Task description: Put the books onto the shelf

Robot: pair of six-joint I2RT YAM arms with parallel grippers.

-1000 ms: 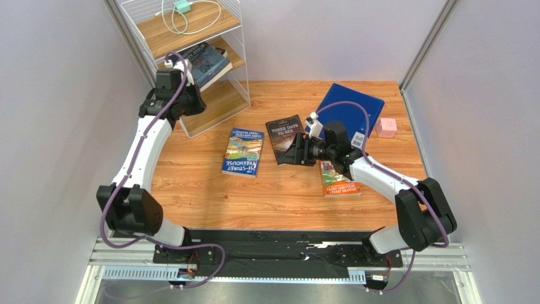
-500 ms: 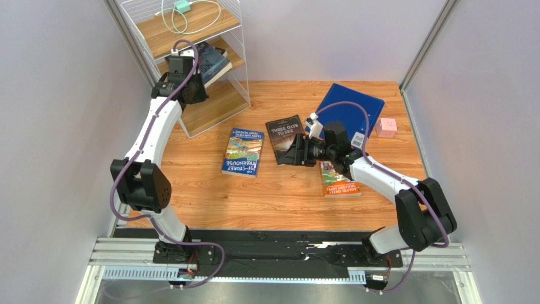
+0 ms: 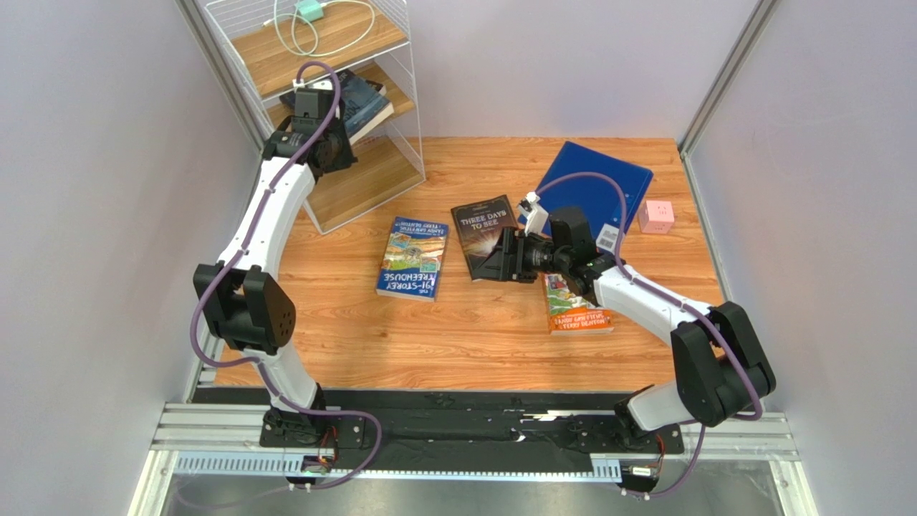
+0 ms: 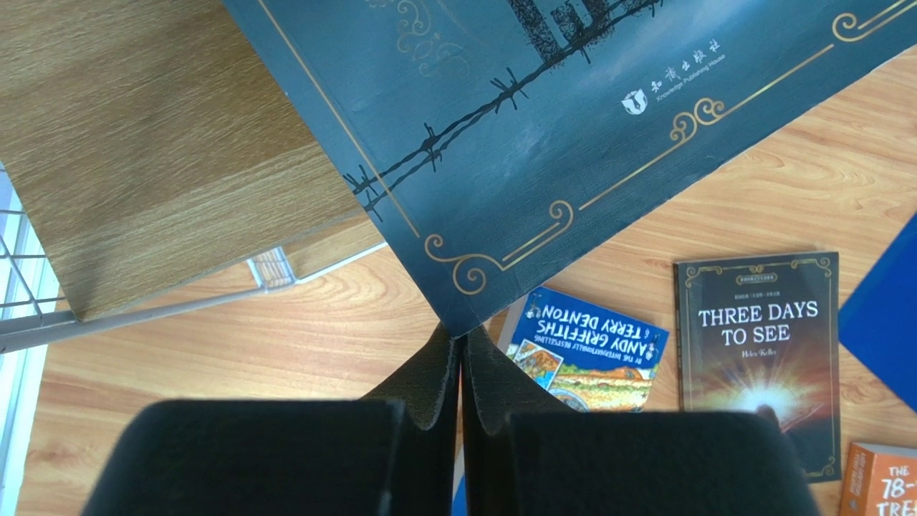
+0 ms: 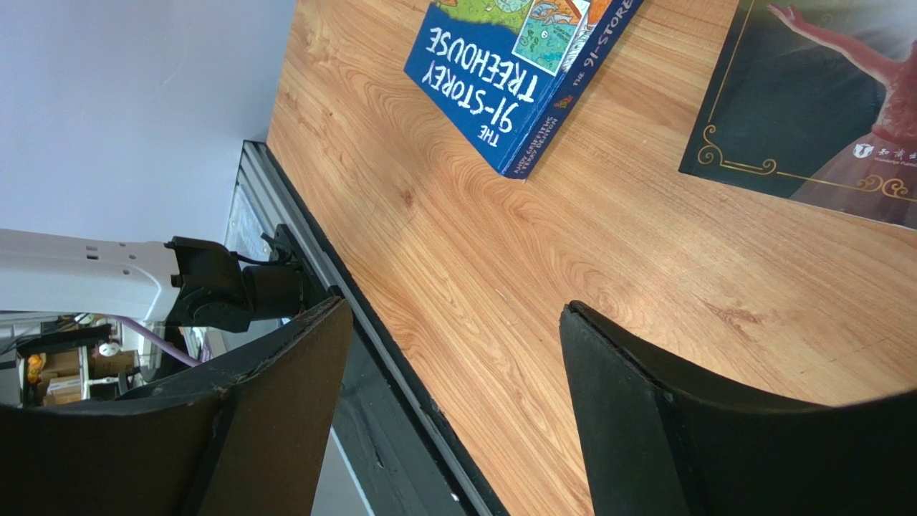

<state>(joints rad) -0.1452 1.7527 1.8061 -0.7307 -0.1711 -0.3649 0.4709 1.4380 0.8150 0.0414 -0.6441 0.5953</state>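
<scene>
The left gripper [image 4: 461,360] is held up at the shelf [image 3: 269,48], level with its middle board, and its fingers are seen pressed flat together with no gap. The tips are set right at the corner of the dark barbed-wire paperback [image 4: 538,129], though whether that corner is nipped between them cannot be told. That paperback is laid on the shelf's middle board, slewed, with one corner jutting out past the board's edge. Up on the shelf's top board a mint-green charger [image 3: 310,11] is seen with its white cable looped beside it. Off the shelf, down on the wooden table [image 3: 431,344], three more books are laid flat. Closest to the shelf's foot is the blue "91-Storey Treehouse" [image 3: 413,258], cover up. Just beyond it, away from the shelf, the dark "Three Days to See" [image 3: 484,231] is found. Farther again from the shelf the orange Treehouse book [image 3: 576,306] is partly covered by the right arm. The right gripper [image 5: 454,312] is held low over the table just beside "Three Days to See", on the side turned away from the shelf, and its jaws are spread wide with nothing gripped. Farthest from the shelf, a large blue folder [image 3: 597,183] and a small pink cube [image 3: 655,216] are seen.
</scene>
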